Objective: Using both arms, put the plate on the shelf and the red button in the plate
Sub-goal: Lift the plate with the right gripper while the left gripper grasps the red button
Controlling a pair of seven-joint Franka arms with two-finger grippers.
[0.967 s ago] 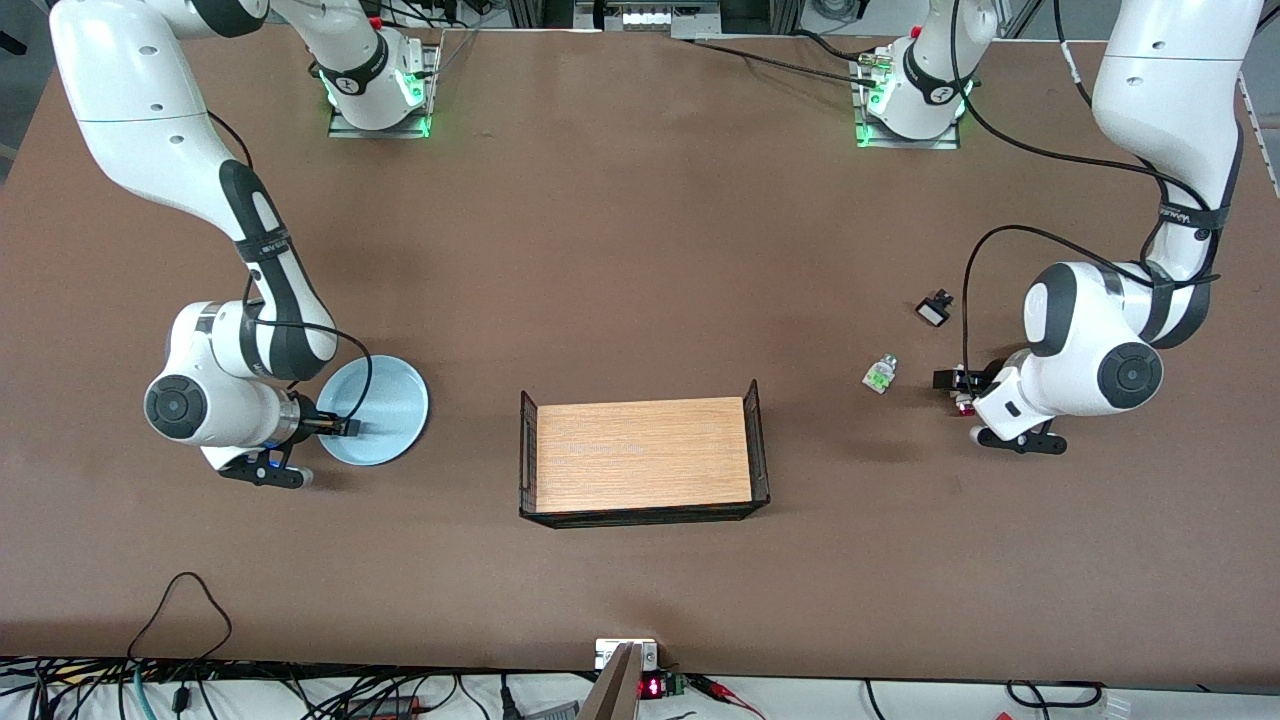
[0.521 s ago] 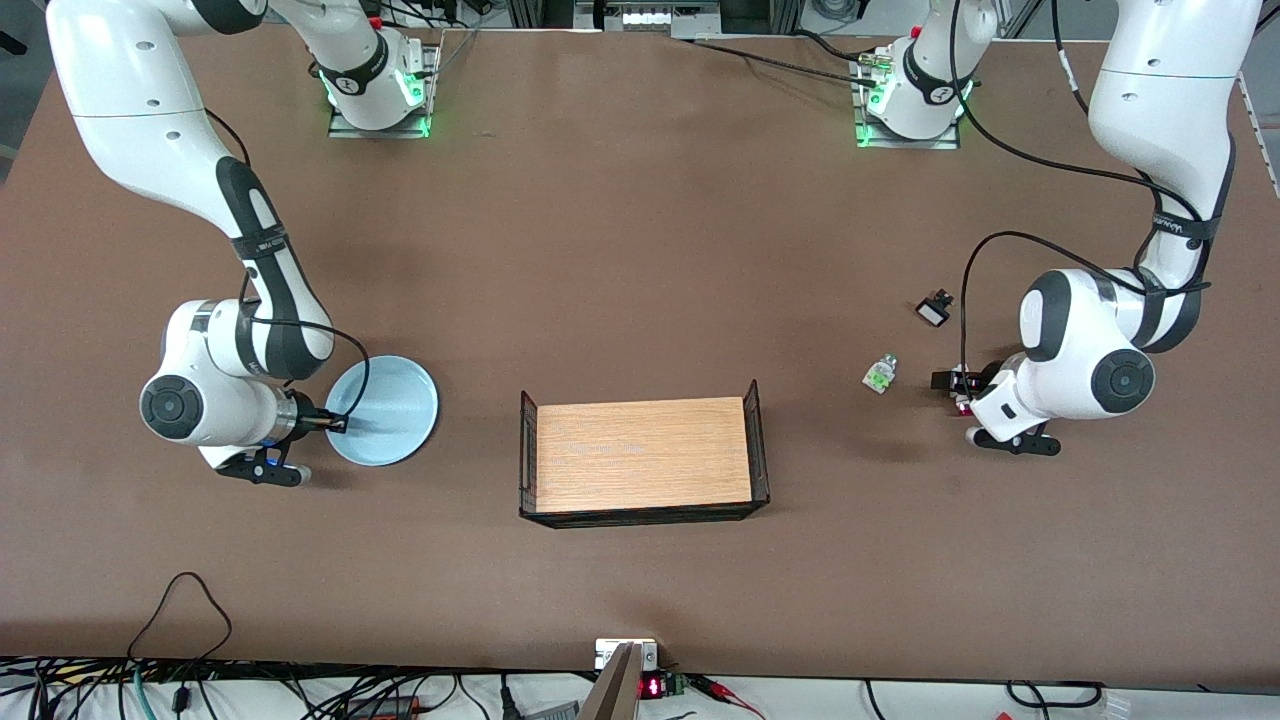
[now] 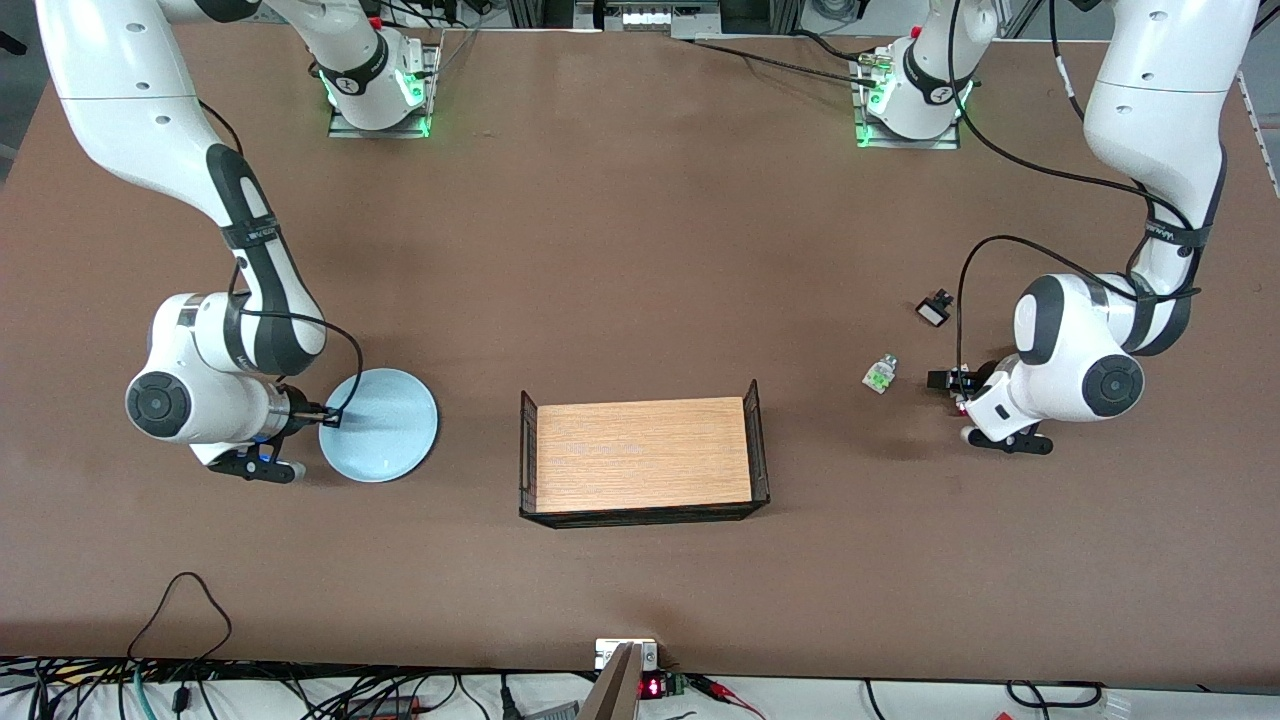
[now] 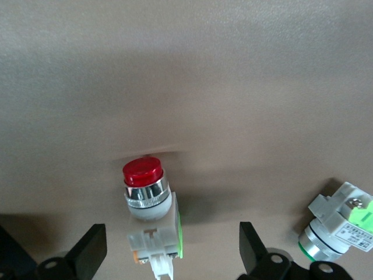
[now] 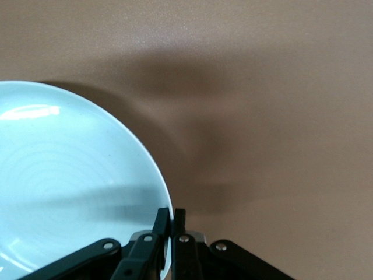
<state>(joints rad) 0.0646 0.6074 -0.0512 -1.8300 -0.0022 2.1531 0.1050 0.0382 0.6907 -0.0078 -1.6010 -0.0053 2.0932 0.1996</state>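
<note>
Risk first: my right end effector (image 5: 172,224) pinches only the thin rim of the plate (image 3: 385,428), so a tilt or slip on lifting looks likely. Plate is wide, shallow, glossy pale blue with faint rings, just lifted off the matte brown table (image 3: 640,250) toward my right arm's end. Wood-floored tray (image 3: 643,455) with black wire ends sits mid-table. My left end effector (image 4: 169,256) is spread wide around the red button (image 4: 148,201) lying on the table; small rounded body could roll or squirt out. Green-capped button (image 3: 880,373) lies just beside it, easy to bump.
</note>
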